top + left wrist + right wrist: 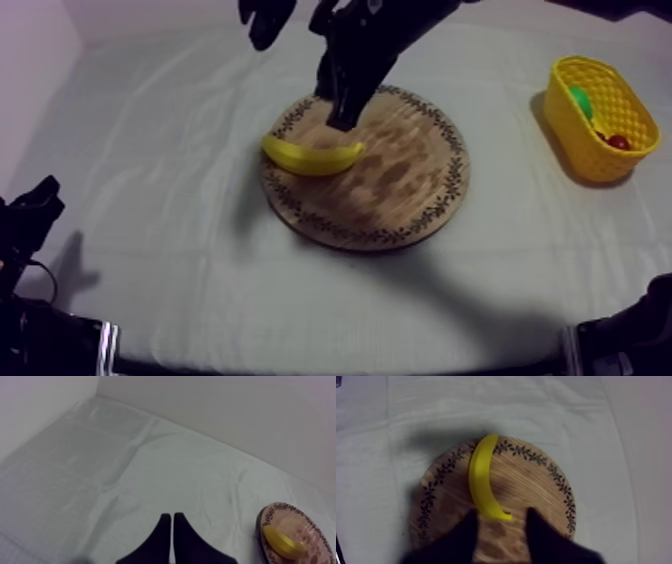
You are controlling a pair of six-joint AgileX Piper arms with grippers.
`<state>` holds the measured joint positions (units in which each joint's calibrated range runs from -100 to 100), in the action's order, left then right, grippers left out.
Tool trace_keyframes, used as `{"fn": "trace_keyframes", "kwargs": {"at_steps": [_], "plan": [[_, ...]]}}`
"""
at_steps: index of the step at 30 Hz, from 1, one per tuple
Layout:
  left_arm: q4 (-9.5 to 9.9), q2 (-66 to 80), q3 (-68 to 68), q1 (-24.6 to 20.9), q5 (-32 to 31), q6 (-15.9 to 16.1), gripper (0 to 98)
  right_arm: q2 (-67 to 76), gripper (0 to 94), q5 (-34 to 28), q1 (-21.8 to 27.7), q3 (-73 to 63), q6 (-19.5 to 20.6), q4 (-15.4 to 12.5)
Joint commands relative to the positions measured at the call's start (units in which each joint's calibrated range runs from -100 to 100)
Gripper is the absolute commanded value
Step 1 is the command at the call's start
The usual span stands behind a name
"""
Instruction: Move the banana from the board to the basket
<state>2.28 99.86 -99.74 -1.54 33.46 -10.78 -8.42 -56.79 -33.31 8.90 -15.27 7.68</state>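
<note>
the banana (312,155) is laid along the 10 o'clock rim of the wooden board (400,190). the right gripper (501,518) is held over it, fingers spread either side of 1 end. the left gripper (172,521) is pressed together above bare cloth (125,466). the yellow basket (572,135) is set at 3 o'clock, well apart.

Wooden board (536,486): far rim partly hidden under right gripper (502,512) fingers (458,538); cut by frame edge right of left gripper (172,518). Yellow basket (568,125), well right of right gripper: green item (580,98) inside, half hidden, kind untellable.
</note>
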Motion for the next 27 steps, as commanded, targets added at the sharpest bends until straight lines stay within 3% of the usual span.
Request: {"fn": "trace_keyframes", "kwargs": {"at_steps": [1, 4, 8, 21, 27], "plan": [[-0.01, -0.03, -0.04, -0.02, 0.00, 0.01, 0.1, 0.02, 75.4, 0.93, -0.28, 1.18, 1.80, 1.34], [-0.01, -0.03, -0.04, -0.02, 0.00, 0.01, 0.1, 0.21, 87.1, 2.21, -0.52, 2.35, 3.03, 2.13], [-0.01, -0.03, -0.04, -0.02, 0.00, 0.01, 0.1, -0.05, 91.9, 1.68, -0.31, 1.76, 3.78, 1.65], [-0.01, -0.03, -0.04, -0.02, 0.00, 0.01, 0.1, -4.03, 90.4, 0.85, 0.03, 1.30, 3.33, 0.98], [-0.01, -0.03, -0.04, -0.02, 0.00, 0.01, 0.1, -10.31, 89.0, 2.11, 0.29, 0.44, 2.80, 2.42]]}}
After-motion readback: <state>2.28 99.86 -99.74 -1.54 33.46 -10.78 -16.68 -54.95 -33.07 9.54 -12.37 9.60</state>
